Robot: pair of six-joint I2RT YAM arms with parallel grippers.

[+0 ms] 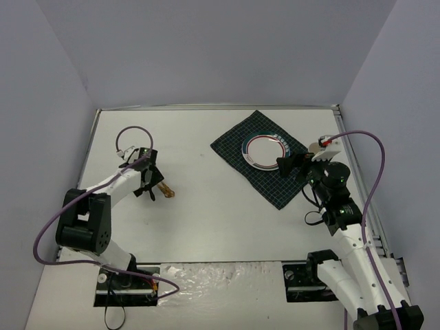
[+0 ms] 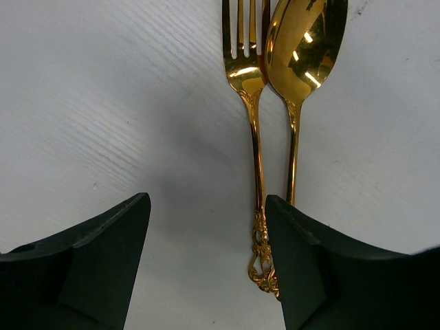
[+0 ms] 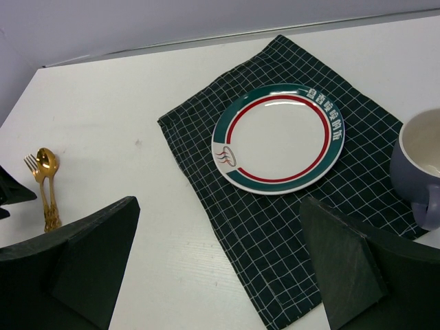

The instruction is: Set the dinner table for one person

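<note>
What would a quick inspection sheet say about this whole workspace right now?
Surface: white dinner table, matte, mostly bare.
Job's things: plate lying on the checked cloth; mug at the cloth's edge by the right arm; gold fork and spoon side by side on the table's left.
Clutter: crinkled plastic sheet between the arm bases.
Grippers: left gripper open over the cutlery handle ends; right gripper open above the cloth, holding nothing.
Cables: purple cables looping from both arms, clear of the tableware.
Surroundings: plain pale walls; nothing else seen.
</note>
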